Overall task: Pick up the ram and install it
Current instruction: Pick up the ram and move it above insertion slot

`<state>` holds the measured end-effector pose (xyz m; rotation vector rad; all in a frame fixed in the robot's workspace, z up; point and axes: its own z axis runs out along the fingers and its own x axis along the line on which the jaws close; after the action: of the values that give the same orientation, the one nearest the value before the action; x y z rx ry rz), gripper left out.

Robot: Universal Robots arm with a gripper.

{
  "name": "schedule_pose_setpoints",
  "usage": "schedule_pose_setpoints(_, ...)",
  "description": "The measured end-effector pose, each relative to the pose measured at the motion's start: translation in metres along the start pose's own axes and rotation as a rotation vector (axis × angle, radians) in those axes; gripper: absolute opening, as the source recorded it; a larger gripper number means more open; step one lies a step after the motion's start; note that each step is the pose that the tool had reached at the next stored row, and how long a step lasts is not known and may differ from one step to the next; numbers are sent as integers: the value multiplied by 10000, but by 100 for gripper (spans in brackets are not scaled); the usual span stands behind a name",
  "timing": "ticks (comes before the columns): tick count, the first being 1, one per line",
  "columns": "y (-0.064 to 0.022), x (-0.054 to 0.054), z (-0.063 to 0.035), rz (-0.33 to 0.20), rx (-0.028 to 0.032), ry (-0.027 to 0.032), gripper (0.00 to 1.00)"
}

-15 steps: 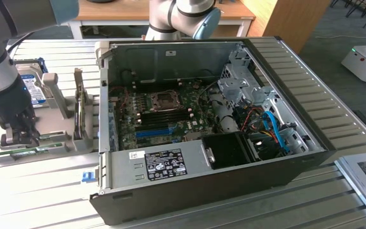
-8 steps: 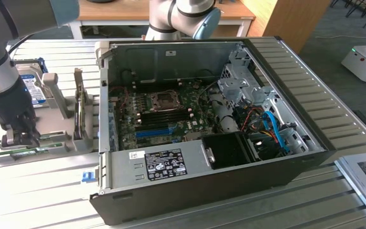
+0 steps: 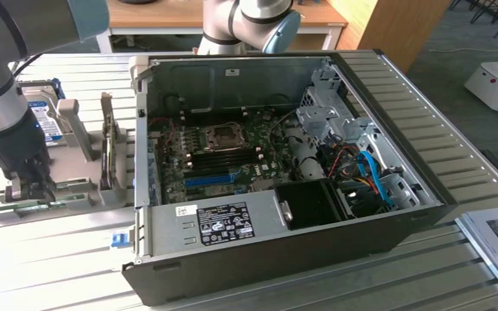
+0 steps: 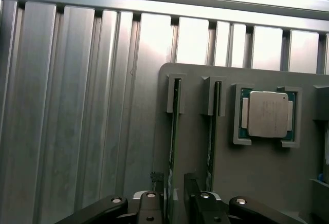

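Black end effector (image 4: 175,179), jaws wide, straddles the slim green ram (image 4: 175,121) in its grey slotted holder (image 4: 257,183).

Ribbed metal table (image 4: 61,106) gleams; grey plastic holder (image 4: 257,183) looks matt.

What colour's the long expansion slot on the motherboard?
Blue: the expansion slot stands out on the green motherboard. Clearest in the exterior view.

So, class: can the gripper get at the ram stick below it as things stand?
Probably yes. The open gripper straddles the ram stick, which stands on edge in the gray holder, uncovered; the neighbouring stick sits clear of the fingers.
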<state>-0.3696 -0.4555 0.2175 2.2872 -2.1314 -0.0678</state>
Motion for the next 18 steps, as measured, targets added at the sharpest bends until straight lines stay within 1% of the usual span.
schedule_pose_setpoints(12,-3,2,85,0,1,0,30)
schedule_pose_setpoints(18,-4,1,91,-1,1,-1,30)
